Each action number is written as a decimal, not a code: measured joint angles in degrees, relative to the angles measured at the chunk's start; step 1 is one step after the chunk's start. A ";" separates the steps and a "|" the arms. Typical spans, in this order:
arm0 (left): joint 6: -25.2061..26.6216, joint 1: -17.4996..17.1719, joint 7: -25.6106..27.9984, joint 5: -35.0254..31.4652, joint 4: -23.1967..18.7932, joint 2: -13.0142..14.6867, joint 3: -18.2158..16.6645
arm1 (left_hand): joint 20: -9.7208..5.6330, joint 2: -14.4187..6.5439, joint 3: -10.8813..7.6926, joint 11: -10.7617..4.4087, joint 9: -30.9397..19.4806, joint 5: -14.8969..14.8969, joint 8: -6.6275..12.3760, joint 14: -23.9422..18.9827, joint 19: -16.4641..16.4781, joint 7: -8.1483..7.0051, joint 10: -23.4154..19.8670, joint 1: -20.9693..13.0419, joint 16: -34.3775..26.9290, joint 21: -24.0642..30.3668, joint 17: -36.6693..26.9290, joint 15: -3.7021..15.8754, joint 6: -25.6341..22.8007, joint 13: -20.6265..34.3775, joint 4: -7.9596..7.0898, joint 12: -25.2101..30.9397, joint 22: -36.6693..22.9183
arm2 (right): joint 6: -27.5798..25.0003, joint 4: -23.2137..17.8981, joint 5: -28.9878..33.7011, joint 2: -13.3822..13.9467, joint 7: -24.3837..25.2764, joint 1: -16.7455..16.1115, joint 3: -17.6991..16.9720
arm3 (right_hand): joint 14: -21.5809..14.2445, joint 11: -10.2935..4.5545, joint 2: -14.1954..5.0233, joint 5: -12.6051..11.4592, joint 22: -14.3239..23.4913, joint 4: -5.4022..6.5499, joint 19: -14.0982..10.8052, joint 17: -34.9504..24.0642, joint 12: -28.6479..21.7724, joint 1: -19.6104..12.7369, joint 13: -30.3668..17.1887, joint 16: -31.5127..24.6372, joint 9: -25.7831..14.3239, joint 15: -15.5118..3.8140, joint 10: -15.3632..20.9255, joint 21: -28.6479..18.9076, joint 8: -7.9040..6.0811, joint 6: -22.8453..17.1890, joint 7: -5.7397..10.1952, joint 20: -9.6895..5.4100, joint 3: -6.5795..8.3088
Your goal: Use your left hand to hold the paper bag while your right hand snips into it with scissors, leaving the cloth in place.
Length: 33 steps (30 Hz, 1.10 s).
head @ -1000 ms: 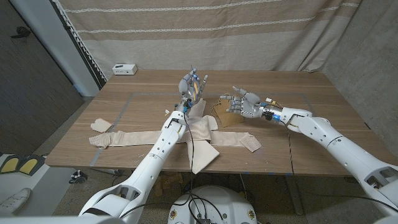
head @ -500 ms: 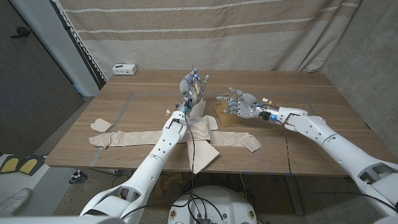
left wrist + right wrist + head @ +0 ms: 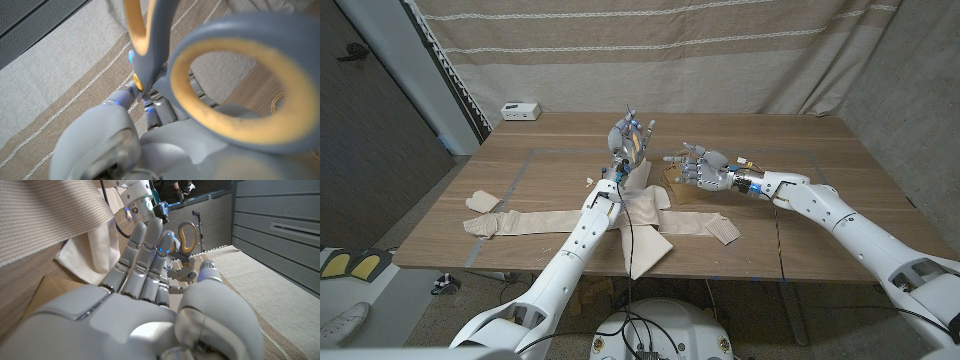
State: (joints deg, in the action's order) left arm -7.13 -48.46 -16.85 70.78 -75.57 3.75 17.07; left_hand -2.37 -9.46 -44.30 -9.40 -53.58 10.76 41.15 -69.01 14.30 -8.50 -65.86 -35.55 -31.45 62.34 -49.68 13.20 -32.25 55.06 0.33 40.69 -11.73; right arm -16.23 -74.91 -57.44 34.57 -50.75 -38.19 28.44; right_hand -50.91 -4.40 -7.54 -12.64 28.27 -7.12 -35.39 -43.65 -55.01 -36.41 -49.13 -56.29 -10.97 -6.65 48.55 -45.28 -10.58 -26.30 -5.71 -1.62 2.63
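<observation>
The robot's left hand (image 3: 630,138) is raised above the middle of the wooden table (image 3: 820,215), gripping a pair of grey scissors with yellow-lined handle loops (image 3: 200,75) — the loops loom large in the left wrist view, and one shows beside the left hand's fingers in the right wrist view (image 3: 186,236). The right hand (image 3: 703,166) reaches in from the right, fingers apart and holding nothing, stretched toward the left hand and close to it but not plainly touching. Just beneath and beside the right hand lies the flat brown paper bag (image 3: 680,187), its edge also visible in the right wrist view (image 3: 47,292); neither hand touches it. The bag rests against the cream-coloured cloth (image 3: 640,215), a long strip laid across the near half of the table with a second piece crossing it at the centre — one corner hangs over the front edge. A loose, crumpled scrap of the same pale fabric (image 3: 482,202) sits apart near the table's left edge. At the far left corner stands a small white box (image 3: 520,110). A beige striped curtain (image 3: 720,50) hangs behind the table.
</observation>
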 measured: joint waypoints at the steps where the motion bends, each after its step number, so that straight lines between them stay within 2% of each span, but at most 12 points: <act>1: -0.03 -0.02 0.01 0.00 -0.02 0.00 0.02 | 0.00 0.00 0.00 0.00 0.00 0.00 0.00 0.00 0.00 0.00 0.00 0.00 0.24 0.00 0.06 0.00 0.00 0.00 0.00 0.00 0.00 | -0.07 -0.05 0.07 -0.02 0.05 0.05 0.09 | 0.09 -0.10 -0.02 0.00 0.04 0.00 0.09 -0.70 -1.14 -0.61 -1.24 -0.77 -0.05 0.09 0.58 -0.24 -0.03 0.00 0.00 0.09 0.00; 6: -0.12 -0.09 0.00 0.00 -0.16 0.00 0.08 | 0.32 -0.01 0.00 0.00 -0.08 0.00 0.00 -0.24 -0.32 0.00 0.00 0.01 0.39 0.00 -0.09 -0.24 0.00 0.00 0.00 0.00 0.00 | -0.42 -0.52 0.32 -0.03 0.58 0.08 0.26 | 0.09 -0.76 -0.08 0.00 0.25 0.00 -0.31 -2.12 -5.63 -0.65 -7.10 -3.07 -0.11 0.09 1.71 -1.54 -0.25 -1.35 1.34 -0.35 0.00; 9: -0.14 -0.15 0.00 0.00 -0.27 0.06 0.09 | 0.32 -0.01 0.00 0.00 -0.07 -0.09 0.00 -0.24 -0.32 0.00 0.00 0.02 0.84 0.00 -0.09 -0.23 0.00 0.00 0.00 0.00 0.00 | -0.68 -1.03 0.48 0.06 1.17 0.08 0.34 | 0.60 -1.24 -0.06 0.00 0.13 0.19 0.10 -2.03 -7.82 -0.62 -10.99 -3.49 -0.11 0.01 0.08 -1.98 -0.25 -1.61 1.87 -0.77 -0.19; 15: -0.15 -0.25 -0.02 0.00 -0.48 0.13 0.10 | 0.32 -0.17 0.00 0.00 0.00 0.06 0.00 -0.22 -0.31 0.00 0.00 0.19 0.84 0.00 -0.19 -0.22 0.00 0.00 0.00 0.00 -0.01 | -1.16 -1.71 0.69 0.27 1.92 0.07 0.57 | 0.79 -1.13 0.38 0.00 0.13 0.57 0.21 -1.55 -8.91 -0.18 -12.43 -3.86 -0.11 0.20 -0.38 -2.41 -0.25 -1.54 1.93 -0.82 -0.57; 19: -0.15 -0.34 -0.03 0.11 -0.57 0.16 0.10 | 0.32 -0.31 0.01 0.00 -0.08 0.06 0.00 -0.28 -0.31 0.00 0.00 0.33 1.17 0.00 -0.36 -0.23 0.00 0.00 0.00 0.00 -0.01 | -1.47 -2.06 0.81 0.33 2.41 0.06 0.78 | 1.48 -0.95 0.50 0.00 0.11 0.57 0.96 -1.54 -8.97 -0.06 -12.63 -4.11 -0.10 0.22 -1.72 -2.41 -0.25 -1.64 1.80 -0.11 -0.57; 21: -0.15 -0.35 -0.03 0.15 -0.59 0.16 0.11 | 0.32 -0.31 0.01 0.00 -0.01 0.06 -0.01 -0.71 -0.31 0.00 0.00 0.33 1.17 0.00 -0.36 -0.10 0.00 0.00 0.00 0.00 -0.01 | -1.55 -2.18 0.90 0.35 2.58 0.06 0.86 | 3.03 -0.66 0.69 0.00 -0.11 0.59 2.22 -1.17 -8.14 0.13 -11.96 -4.05 -0.10 0.51 -3.35 -2.41 0.02 -0.96 2.08 0.09 -1.04; 23: -0.16 -0.36 -0.04 0.21 -0.61 0.17 0.11 | 0.30 -0.30 0.01 0.00 -0.02 0.06 -0.01 -0.71 -0.33 0.00 0.00 0.34 1.17 0.00 -0.43 -0.10 0.00 0.00 0.00 0.00 -0.01 | -1.59 -2.39 1.07 0.43 2.79 0.07 1.00 | 5.51 -0.14 0.98 0.00 -0.19 0.75 3.86 -0.60 -7.77 0.43 -11.94 -3.18 -0.10 1.12 -5.90 -2.41 0.02 -0.21 3.34 0.49 -1.21; 25: -0.15 -0.37 -0.09 0.28 -0.61 0.18 0.11 | -0.01 -0.30 0.01 0.00 -0.13 0.06 -0.01 -0.71 -0.64 0.00 0.00 0.34 1.17 0.00 -0.63 -0.10 0.00 0.00 0.00 0.00 -0.01 | -1.61 -2.65 1.29 0.60 3.00 0.07 1.11 | 8.70 0.35 1.00 0.00 -0.53 1.15 5.62 0.37 -6.95 1.46 -12.05 -1.80 -0.10 1.88 -9.74 -2.10 0.02 -0.41 4.58 0.62 -1.61; 27: -0.15 -0.37 -0.14 0.32 -0.61 0.18 0.11 | 0.00 -0.30 0.01 0.00 -0.17 0.06 -0.01 -0.71 -0.63 0.00 0.00 0.34 1.37 0.00 -0.63 -0.10 0.00 0.00 -0.01 0.00 -0.01 | -1.61 -2.81 1.47 0.74 3.12 0.10 1.19 | 12.21 1.44 0.93 0.00 -0.99 1.70 7.68 1.62 -5.96 2.92 -11.75 0.14 -0.09 2.57 -13.49 -1.52 0.03 -0.30 5.65 0.97 -2.16; 29: -0.15 -0.36 -0.21 0.37 -0.61 0.18 0.11 | 0.00 -0.29 0.01 0.00 -0.16 0.06 -0.01 -0.71 -0.63 0.00 0.00 0.34 1.56 0.00 -0.63 -0.10 0.00 0.00 -0.01 0.00 -0.01 | -1.62 -2.93 1.71 0.87 3.16 0.22 1.32 | 14.16 2.28 0.95 0.00 -1.52 2.12 8.96 3.07 -4.96 3.98 -10.95 2.08 -0.10 3.08 -16.53 -1.25 0.02 0.12 6.27 1.29 -2.59; 31: -0.15 -0.36 -0.27 0.40 -0.61 0.18 0.11 | 0.00 -0.29 0.01 0.00 -0.15 0.06 -0.01 -0.71 -0.63 0.00 0.00 0.34 1.59 0.00 -0.58 -0.10 0.00 0.00 -0.01 0.00 -0.01 | -1.62 -2.95 1.93 0.98 3.14 0.39 1.50 | 15.38 2.50 1.10 0.00 -2.07 2.44 10.10 5.04 -4.12 4.69 -9.68 4.38 -0.09 3.26 -18.18 -0.95 0.02 0.53 6.67 1.68 -2.92; 33: -0.15 -0.35 -0.32 0.42 -0.59 0.18 0.12 | 0.00 -0.29 0.01 0.00 -0.16 0.06 -0.01 -0.71 -0.63 0.00 0.00 0.34 1.59 0.00 -0.62 -0.10 0.00 0.00 -0.01 0.00 -0.01 | -1.61 -2.95 2.20 1.07 2.91 0.59 1.73 | 15.87 2.66 1.27 0.00 -2.47 2.57 10.75 6.52 -3.70 5.16 -8.61 6.05 -0.10 3.35 -18.30 -0.64 0.02 0.73 6.87 1.91 -3.04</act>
State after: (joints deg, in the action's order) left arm -7.28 -48.80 -17.18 71.20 -76.16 3.93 17.19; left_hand -2.37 -9.75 -44.29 -9.39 -53.74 10.82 41.15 -69.72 13.68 -8.50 -65.87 -35.21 -29.86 62.33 -50.30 13.10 -32.25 55.06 0.32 40.69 -11.74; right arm -17.84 -77.86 -55.24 35.64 -47.84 -37.60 30.17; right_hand -35.04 -1.74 -6.27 -12.64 25.80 -4.56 -24.64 -37.13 -58.71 -31.25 -57.73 -50.24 -11.07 -3.30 30.26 -45.92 -10.55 -25.57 1.16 0.29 -0.41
